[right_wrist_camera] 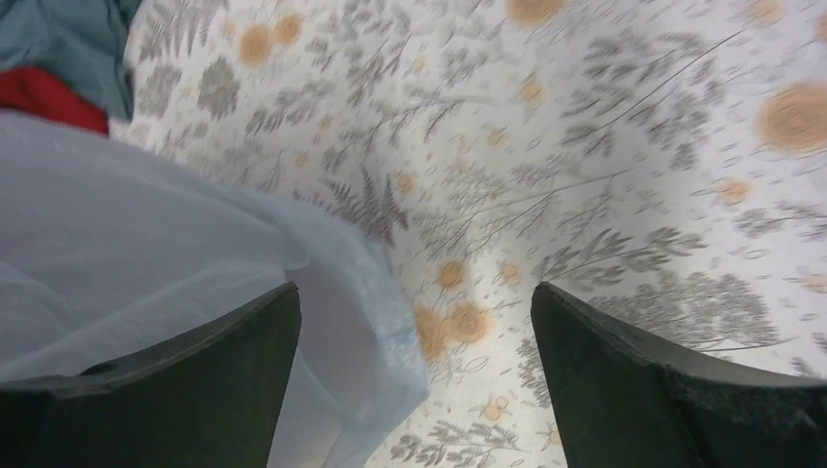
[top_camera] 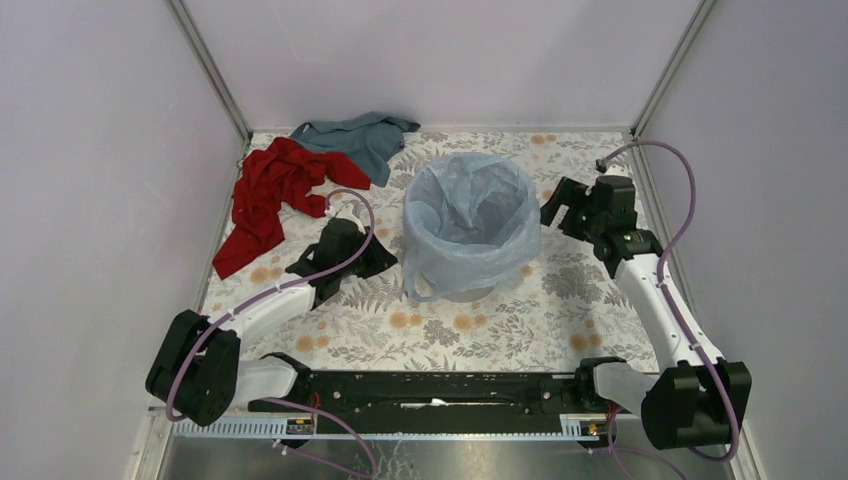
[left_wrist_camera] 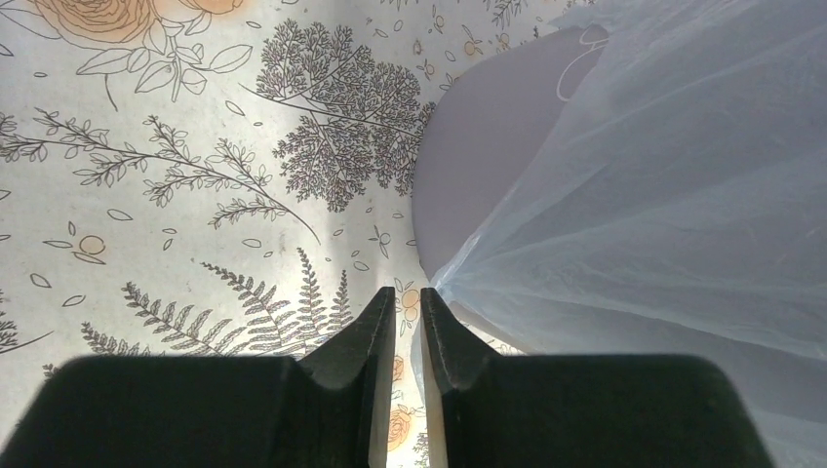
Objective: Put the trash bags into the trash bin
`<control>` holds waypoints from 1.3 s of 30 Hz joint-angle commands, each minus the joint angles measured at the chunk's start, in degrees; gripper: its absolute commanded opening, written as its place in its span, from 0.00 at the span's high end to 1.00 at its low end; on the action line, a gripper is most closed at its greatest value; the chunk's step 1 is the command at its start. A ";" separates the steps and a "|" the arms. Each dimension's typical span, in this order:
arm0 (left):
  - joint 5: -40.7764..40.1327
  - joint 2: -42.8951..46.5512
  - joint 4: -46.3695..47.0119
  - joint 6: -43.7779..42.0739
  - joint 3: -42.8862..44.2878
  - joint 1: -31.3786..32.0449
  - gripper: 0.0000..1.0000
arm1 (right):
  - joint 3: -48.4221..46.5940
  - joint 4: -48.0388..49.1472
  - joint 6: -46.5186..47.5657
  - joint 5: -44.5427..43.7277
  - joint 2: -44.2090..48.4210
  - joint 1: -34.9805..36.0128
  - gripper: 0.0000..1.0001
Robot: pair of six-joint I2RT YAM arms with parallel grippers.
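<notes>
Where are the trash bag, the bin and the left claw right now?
trash bag (top_camera: 470,240), top view, on the film draped over the bin's near side.
trash bin (left_wrist_camera: 483,146), left wrist view, on its bare grey wall.
left claw (left_wrist_camera: 408,297), left wrist view, between its nearly closed fingertips.

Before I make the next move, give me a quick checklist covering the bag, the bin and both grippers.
1. Left gripper pinching the trash bag: ok, the pleats converge at its tips.
2. Right gripper open and free: ok, it holds nothing; the bag edge lies beside one finger.
3. Trash bin upright: ok.
4. Bag mouth draped over the rim: ok in the top view.
5. Bag pushed fully down inside: cannot tell, it looks crumpled at the mouth.
6. Red cloth and teal-grey cloth apart from the bin: ok.
</notes>
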State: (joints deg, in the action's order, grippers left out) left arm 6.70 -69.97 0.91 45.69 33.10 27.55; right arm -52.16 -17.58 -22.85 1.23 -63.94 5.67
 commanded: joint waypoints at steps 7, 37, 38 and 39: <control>8.43 -5.30 6.29 0.73 1.89 0.17 0.76 | 9.10 10.44 -2.10 21.22 -9.00 -0.76 0.23; 2.23 -0.63 0.46 -3.13 1.83 1.86 0.49 | -17.95 -15.57 4.55 -10.03 -2.28 -0.56 0.11; 2.79 -0.60 0.87 -2.74 1.58 1.88 0.49 | -20.00 -14.99 4.83 -6.89 -2.52 0.14 0.11; 3.52 -0.72 1.31 -2.31 1.35 1.86 0.49 | -22.19 -14.26 5.25 -3.70 -2.76 1.51 0.11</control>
State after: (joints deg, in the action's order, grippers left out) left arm 10.22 -71.90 1.41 43.79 32.91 29.45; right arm -66.04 -28.32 -20.14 -7.42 -66.57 4.95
